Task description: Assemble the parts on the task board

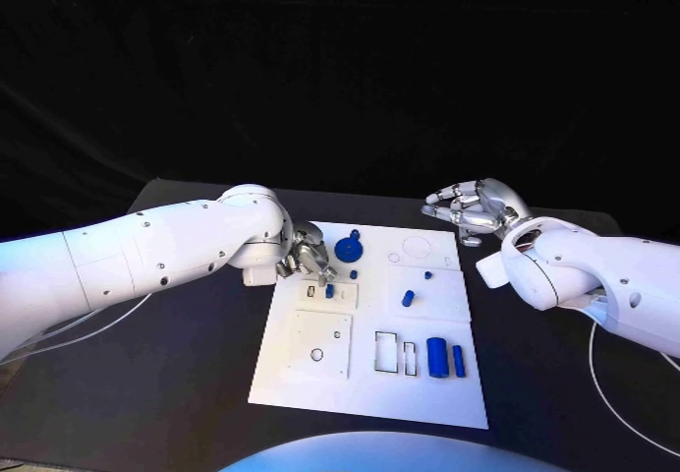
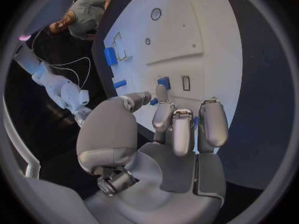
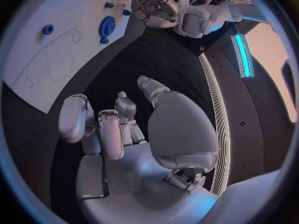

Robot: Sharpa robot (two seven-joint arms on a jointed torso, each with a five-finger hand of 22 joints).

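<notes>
The white task board (image 1: 305,379) lies in the middle of the table. My left hand (image 1: 305,258) hovers over its far left corner, fingertips pointing down by a small blue peg (image 1: 329,290) beside a rectangular slot (image 2: 185,82). A speck of blue (image 2: 153,101) shows between thumb and finger; I cannot tell whether it is held. A blue disc (image 1: 349,248) sits just right of that hand. My right hand (image 1: 471,211) hangs off the board's far right corner, fingers loosely curled, holding nothing. Small blue pieces (image 1: 407,298) and two blue blocks (image 1: 438,356) lie on the board.
White cables (image 1: 624,393) run along the table on both sides. The table's far edge is close behind both hands. In the right wrist view the board (image 3: 56,45), the disc (image 3: 107,26) and the left hand (image 3: 152,7) lie beyond my right hand (image 3: 124,129).
</notes>
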